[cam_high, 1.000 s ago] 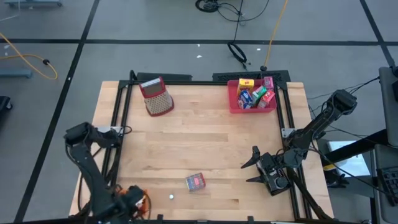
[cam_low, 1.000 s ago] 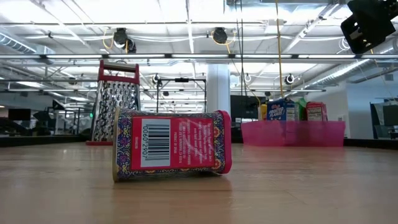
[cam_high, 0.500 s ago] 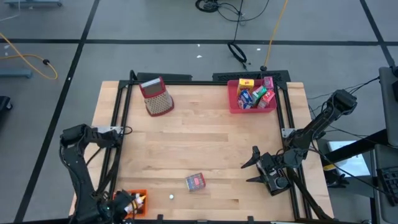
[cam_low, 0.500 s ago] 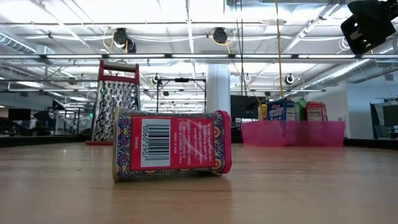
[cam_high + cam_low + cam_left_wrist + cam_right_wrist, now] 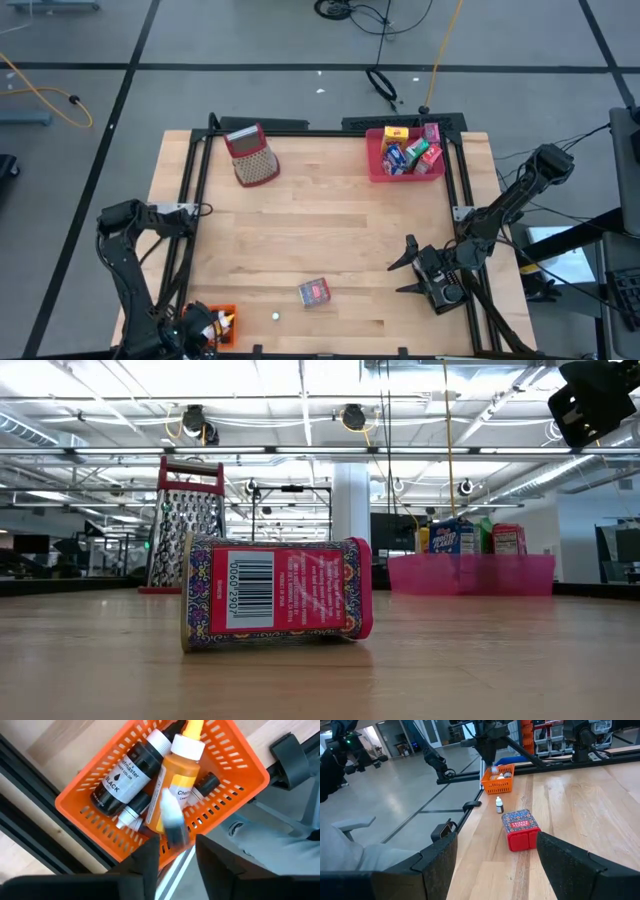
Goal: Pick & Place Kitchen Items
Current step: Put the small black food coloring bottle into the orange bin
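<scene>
A red patterned box with a barcode (image 5: 276, 592) lies on its side on the wooden worktop (image 5: 330, 225), near a tiny white-capped dropper bottle (image 5: 499, 805). The orange slotted plastic basket (image 5: 95, 807) at the worktop's corner holds one orange bottle (image 5: 175, 782) and at least three dark bottles (image 5: 125, 772). The left gripper (image 5: 172, 851) hovers over it, fingers partly open, a blurred piece between them. The right gripper (image 5: 407, 267), fingers spread wide, holds nothing.

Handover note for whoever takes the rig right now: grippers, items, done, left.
Left gripper: over the orange basket at the table's near-left corner; it is partly open.
Right gripper: open, empty, waiting near the right edge.
Done: small bottles lie in the orange basket; boxes and packets sit in the pink bin.
Left: red box on its side and a tiny white bottle, both on the table near the front.
</scene>
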Controlling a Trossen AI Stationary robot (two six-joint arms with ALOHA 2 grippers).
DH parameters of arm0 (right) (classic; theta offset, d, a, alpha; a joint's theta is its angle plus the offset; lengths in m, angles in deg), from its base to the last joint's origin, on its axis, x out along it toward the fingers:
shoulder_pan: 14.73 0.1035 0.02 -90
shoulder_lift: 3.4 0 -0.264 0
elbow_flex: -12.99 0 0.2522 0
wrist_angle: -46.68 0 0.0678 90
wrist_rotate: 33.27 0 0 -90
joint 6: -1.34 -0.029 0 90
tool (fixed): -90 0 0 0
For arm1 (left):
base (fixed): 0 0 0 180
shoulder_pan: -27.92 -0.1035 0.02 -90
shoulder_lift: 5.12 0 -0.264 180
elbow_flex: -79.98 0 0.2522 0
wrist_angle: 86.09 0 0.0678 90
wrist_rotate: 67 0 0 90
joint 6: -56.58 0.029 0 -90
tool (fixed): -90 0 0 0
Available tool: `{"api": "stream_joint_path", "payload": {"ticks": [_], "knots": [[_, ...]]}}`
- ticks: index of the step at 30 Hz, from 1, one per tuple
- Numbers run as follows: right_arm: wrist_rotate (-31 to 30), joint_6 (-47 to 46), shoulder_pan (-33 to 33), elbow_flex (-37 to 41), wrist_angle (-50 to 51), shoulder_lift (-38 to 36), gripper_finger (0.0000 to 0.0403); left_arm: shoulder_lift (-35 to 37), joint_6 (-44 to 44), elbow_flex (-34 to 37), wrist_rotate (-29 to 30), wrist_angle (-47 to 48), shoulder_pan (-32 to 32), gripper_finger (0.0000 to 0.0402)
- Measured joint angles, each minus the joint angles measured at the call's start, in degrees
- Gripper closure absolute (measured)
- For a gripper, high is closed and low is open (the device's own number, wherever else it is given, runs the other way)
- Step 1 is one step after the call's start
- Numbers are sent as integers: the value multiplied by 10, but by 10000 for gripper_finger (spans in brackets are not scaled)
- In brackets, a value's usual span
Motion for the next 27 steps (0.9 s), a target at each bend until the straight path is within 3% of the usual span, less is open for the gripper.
{"api": "stream_joint_path", "payload": {"ticks": [6, 12, 20, 27], "knots": [[0, 3, 0, 0, 0, 0, 140, 0, 0, 0, 1, 1, 0, 238], [0, 4, 0, 0, 0, 0, 140, 0, 1, 0, 49, 4, -10, 235], [0, 4, 0, 0, 0, 0, 140, 0, 144, 0, 158, -25, -58, 254], [0, 4, 0, 0, 0, 0, 140, -1, 280, 0, 200, -78, -121, 261]]}}
